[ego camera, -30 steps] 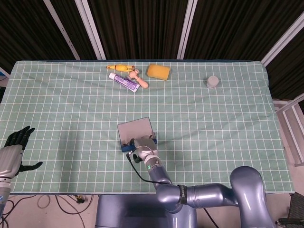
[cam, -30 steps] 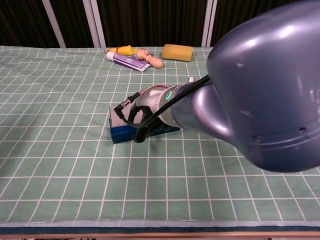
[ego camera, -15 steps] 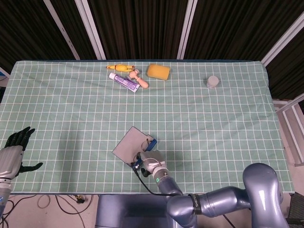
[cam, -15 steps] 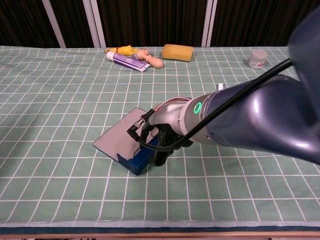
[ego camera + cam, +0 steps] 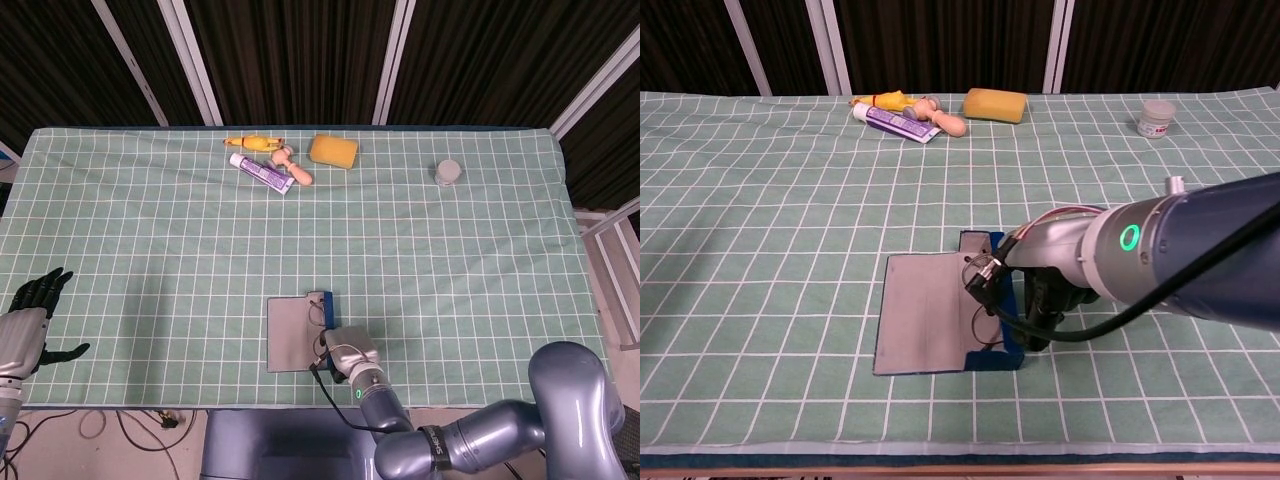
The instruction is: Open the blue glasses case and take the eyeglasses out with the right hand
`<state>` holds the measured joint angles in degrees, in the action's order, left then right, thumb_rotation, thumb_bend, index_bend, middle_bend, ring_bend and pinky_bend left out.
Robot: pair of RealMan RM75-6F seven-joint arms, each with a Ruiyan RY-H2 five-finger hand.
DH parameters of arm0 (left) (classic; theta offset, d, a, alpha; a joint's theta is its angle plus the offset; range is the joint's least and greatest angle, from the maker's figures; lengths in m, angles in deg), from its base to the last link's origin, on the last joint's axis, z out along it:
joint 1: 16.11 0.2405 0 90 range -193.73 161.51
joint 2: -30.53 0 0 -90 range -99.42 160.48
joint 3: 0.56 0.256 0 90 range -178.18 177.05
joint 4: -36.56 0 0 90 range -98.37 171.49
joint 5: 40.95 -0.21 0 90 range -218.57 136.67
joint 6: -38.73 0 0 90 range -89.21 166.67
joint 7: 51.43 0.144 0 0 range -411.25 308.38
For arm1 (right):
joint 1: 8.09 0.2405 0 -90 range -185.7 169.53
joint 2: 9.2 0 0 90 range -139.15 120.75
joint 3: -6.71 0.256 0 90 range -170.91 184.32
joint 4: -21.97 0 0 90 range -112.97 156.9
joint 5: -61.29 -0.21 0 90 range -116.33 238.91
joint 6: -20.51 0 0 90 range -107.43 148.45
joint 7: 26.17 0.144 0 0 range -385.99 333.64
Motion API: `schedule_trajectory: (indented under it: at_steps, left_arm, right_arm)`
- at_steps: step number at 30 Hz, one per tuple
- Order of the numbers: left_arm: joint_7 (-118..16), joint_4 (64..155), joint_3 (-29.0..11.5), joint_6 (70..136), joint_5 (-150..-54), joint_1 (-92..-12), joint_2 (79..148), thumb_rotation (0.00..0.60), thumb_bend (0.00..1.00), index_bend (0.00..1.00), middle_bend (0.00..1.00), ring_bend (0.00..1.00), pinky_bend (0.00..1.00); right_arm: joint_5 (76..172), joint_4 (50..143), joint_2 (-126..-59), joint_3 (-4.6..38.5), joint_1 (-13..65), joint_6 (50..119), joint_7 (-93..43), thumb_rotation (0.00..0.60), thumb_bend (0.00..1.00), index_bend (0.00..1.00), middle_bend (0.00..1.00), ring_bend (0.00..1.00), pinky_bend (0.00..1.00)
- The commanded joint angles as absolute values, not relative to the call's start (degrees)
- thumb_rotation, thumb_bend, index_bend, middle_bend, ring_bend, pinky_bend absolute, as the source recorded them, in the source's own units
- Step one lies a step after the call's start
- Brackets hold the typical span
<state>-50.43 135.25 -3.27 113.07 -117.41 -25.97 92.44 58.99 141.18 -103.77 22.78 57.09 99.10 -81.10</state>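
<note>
Since a second ago your right hand (image 5: 1045, 300) has dragged the blue glasses case (image 5: 995, 300) toward the near edge of the tabletop (image 5: 760, 200), and the grey lid (image 5: 925, 325) now lies flat open, just left of the hand. Your fingers curl down at the case's right side, touching it; the eyeglasses (image 5: 980, 290) seem to sit at the fingertips, but I cannot tell whether you are pinching them. Your left hand (image 5: 30, 320) hangs spread at the tabletop's left edge, well apart. Beyond your right hand lie a toothpaste tube (image 5: 898, 121), a yellow sponge (image 5: 995, 104) and a small jar (image 5: 1156, 117).
</note>
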Motion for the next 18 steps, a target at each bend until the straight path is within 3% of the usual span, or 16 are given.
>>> schedule_trajectory:
  at_steps: [1, 18]
  left_arm:
    - [-50.49, 135.19, -3.4, 113.27, -117.41, -25.94, 92.43, 0.6, 0.0, 0.0, 0.0, 0.0, 0.0]
    - [-50.97, 134.94, -4.32, 113.96, -116.21, -25.71, 92.51, 0.6, 0.0, 0.0, 0.0, 0.0, 0.0]
  right_arm:
    - [59.26, 142.49, -102.98, 21.25, 56.51, 100.79, -81.54, 0.6, 0.54, 0.31, 0.9, 0.98, 1.0]
    - [59.17, 141.65, -101.03, 18.73, 55.47, 105.02, -84.05, 0.6, 0.54, 0.39, 0.9, 0.98, 1.0]
